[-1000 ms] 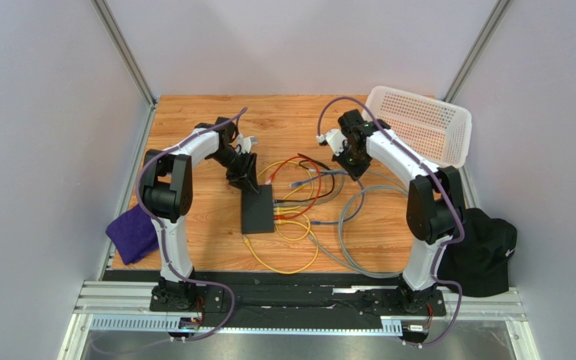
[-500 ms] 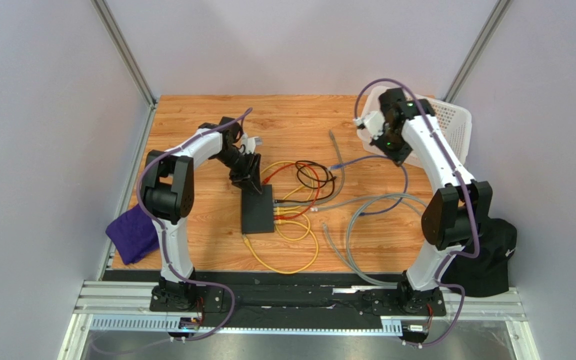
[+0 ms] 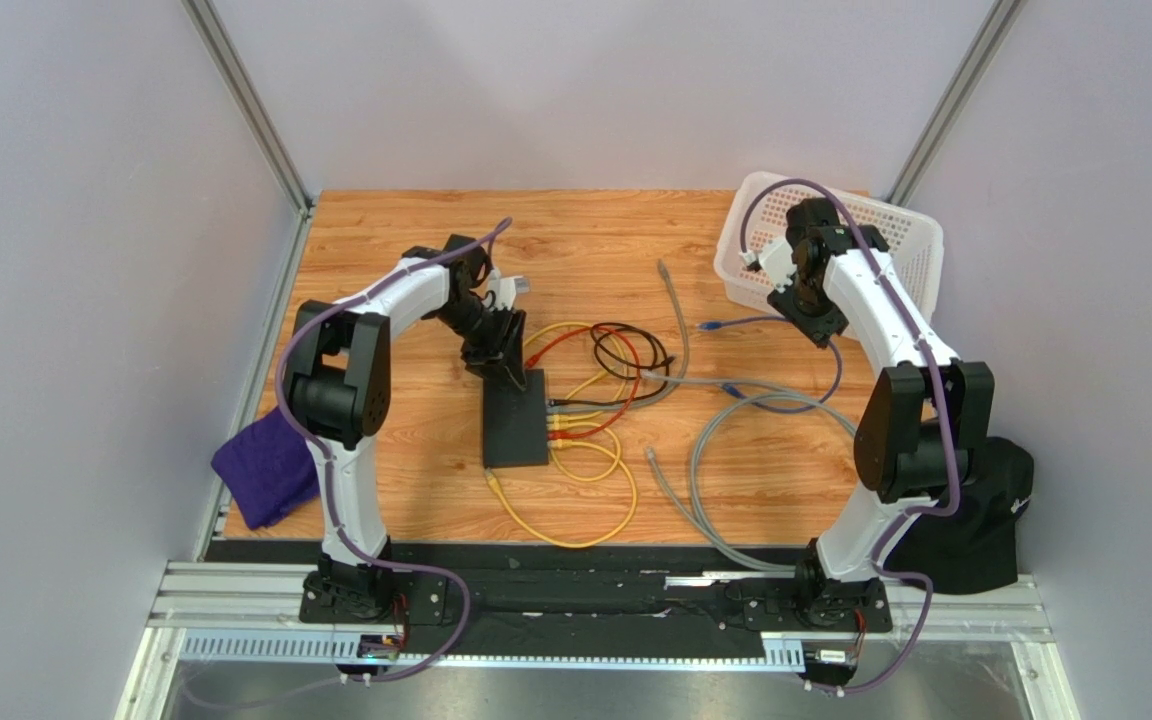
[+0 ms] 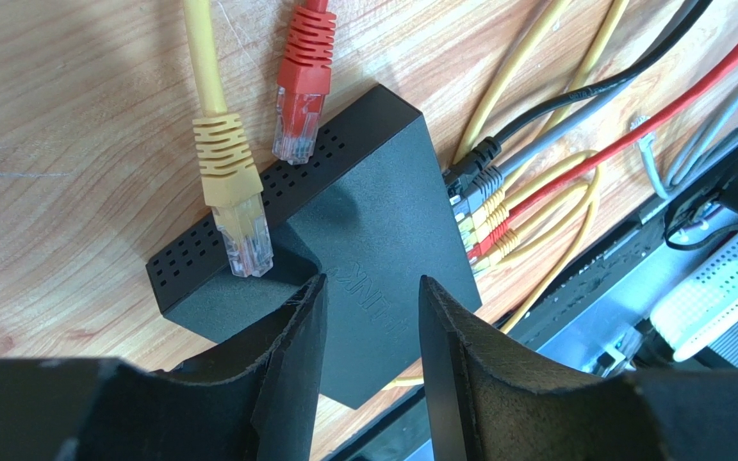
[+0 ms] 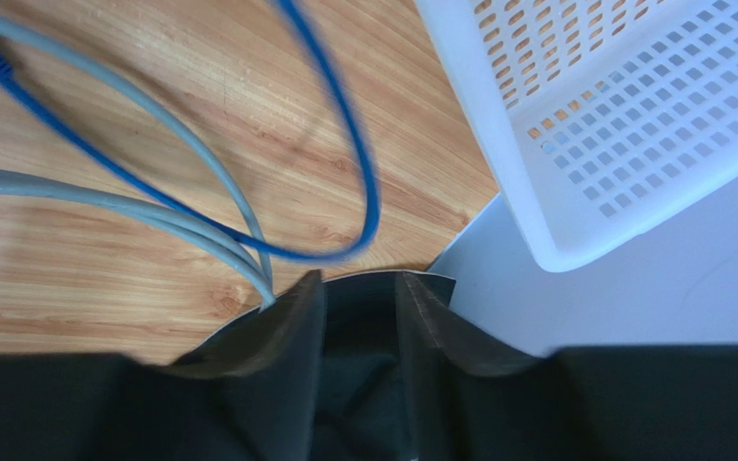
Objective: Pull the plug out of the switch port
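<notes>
**Over the switch one hand spread, by the basket the other let go**

Near the middle of the wooden desk [image 3: 387,255] we are finding the switch [image 3: 515,420], lying flat with its socket row facing right. We are seeing the left hand [image 3: 495,348] poised at its far end. From the left wrist, its fingers [image 4: 291,384] are standing apart over the switch's top, spread and grasping nothing. Whether they are pressing on the lid we cannot tell.

Several seated plugs [image 4: 474,206], black, yellow and red, are sitting in the sockets, their cables fanning away across the desk. On the adjacent, vented side a loose yellow plug [image 4: 238,216] is lying with its tip over the switch's edge. A loose red plug [image 4: 298,101] is pointing at the same edge just beside it.

Far to the right, the right hand [image 3: 820,312] is hanging just beside the white perforated basket [image 3: 898,248]. Its fingers are parted, released, with nothing between them. A blue cable [image 5: 368,178] is looping in front of them, slightly blurred, with grey cables [image 5: 151,219] running alongside. A purple cloth [image 3: 264,465] is lying at the desk's left edge, and a black cap [image 3: 973,503] is sitting beyond its right edge.
</notes>
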